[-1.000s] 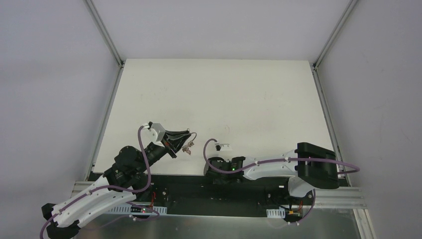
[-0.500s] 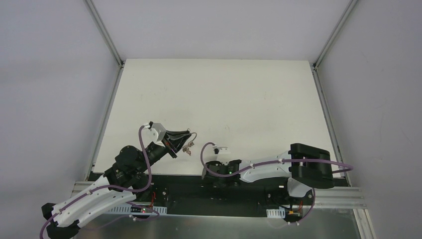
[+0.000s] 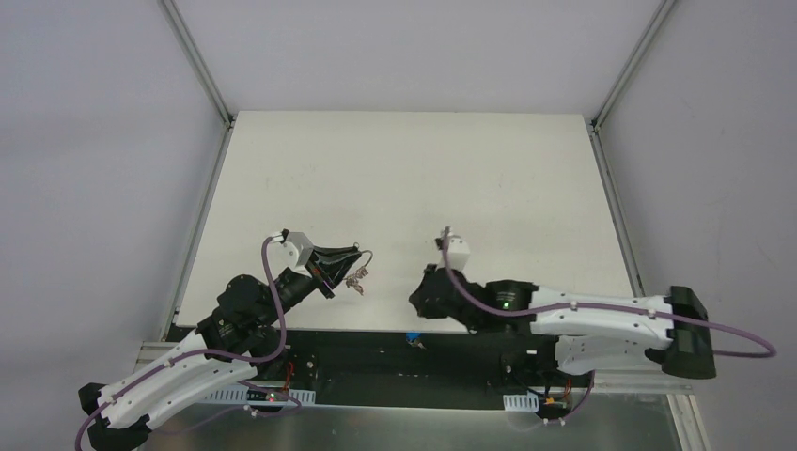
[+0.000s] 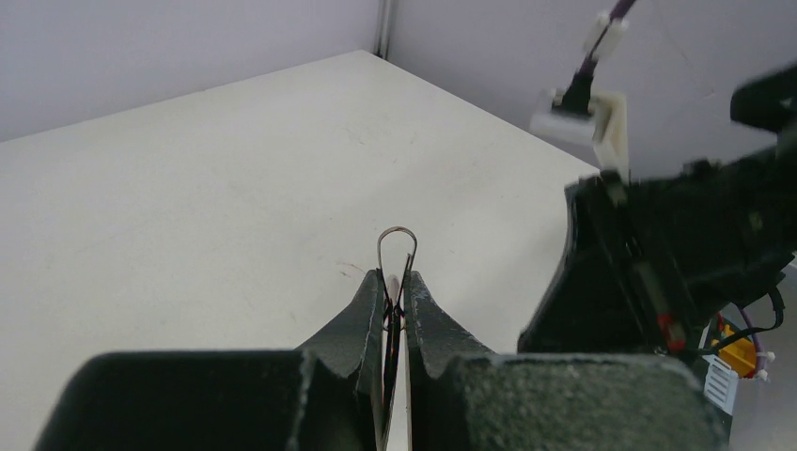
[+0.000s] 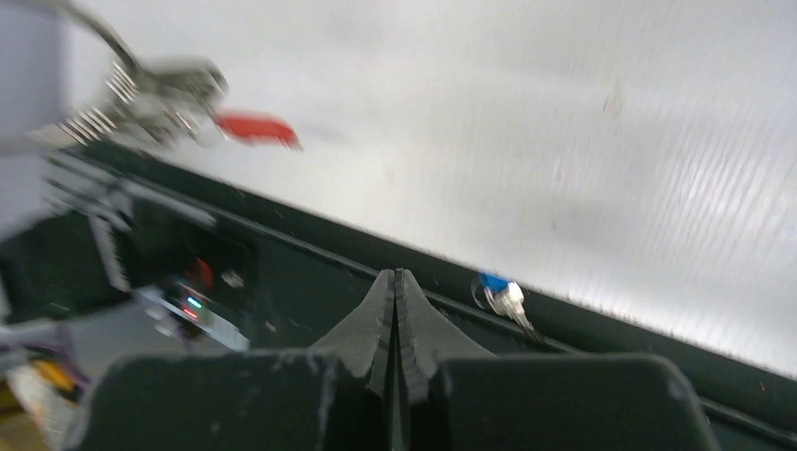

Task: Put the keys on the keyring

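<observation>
We find the blue-headed key off the desk, lying on the black strip just past the desk's near edge, about midway along it. The red-headed key hangs just beside the keyring, over the near-left part of the desk. Blur keeps us from telling whether it is threaded on. The left gripper is clamped on the ring's wire. The right gripper, its fingers pressed together on nothing, hovers over the near edge, near the blue-headed key.
</observation>
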You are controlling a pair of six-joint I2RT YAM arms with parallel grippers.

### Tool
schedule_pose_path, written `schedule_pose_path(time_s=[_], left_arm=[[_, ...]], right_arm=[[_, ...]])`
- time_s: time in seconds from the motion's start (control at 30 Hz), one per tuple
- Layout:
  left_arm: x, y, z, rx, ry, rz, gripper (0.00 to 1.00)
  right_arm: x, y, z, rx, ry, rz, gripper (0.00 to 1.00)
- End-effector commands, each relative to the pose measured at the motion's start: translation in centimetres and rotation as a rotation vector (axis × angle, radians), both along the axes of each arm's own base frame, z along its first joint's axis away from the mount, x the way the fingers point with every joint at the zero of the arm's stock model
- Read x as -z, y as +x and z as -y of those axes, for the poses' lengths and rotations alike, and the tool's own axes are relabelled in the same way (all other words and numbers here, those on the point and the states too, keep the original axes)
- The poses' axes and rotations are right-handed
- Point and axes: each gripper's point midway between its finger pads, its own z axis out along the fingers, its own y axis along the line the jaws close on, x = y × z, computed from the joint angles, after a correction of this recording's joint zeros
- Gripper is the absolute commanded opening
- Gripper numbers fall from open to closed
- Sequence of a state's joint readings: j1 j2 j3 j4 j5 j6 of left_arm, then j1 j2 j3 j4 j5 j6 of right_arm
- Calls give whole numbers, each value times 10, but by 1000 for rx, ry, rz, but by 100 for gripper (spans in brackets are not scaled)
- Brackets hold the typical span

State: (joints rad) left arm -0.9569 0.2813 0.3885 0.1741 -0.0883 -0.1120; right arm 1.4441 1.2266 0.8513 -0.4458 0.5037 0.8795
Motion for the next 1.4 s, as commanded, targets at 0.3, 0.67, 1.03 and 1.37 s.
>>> schedule_pose_path(time_s=[0.3,0.67,1.03,1.37], left_arm=[[-19,-2,-2,-1,-58,29,0],[-20,-2,-2,-5,-65,26,0],[-21,-2,-2,-4,-64,28,0],[-20,-2,-3,-5,-67,28,0]], right_arm=[[14,40,19,86,174,-113,0],[63,-21,-6,-61,-34,-171,35],[77,-25,-22,-99,-305,-39,42],[85,-27,-6,-72,-415,15,44]])
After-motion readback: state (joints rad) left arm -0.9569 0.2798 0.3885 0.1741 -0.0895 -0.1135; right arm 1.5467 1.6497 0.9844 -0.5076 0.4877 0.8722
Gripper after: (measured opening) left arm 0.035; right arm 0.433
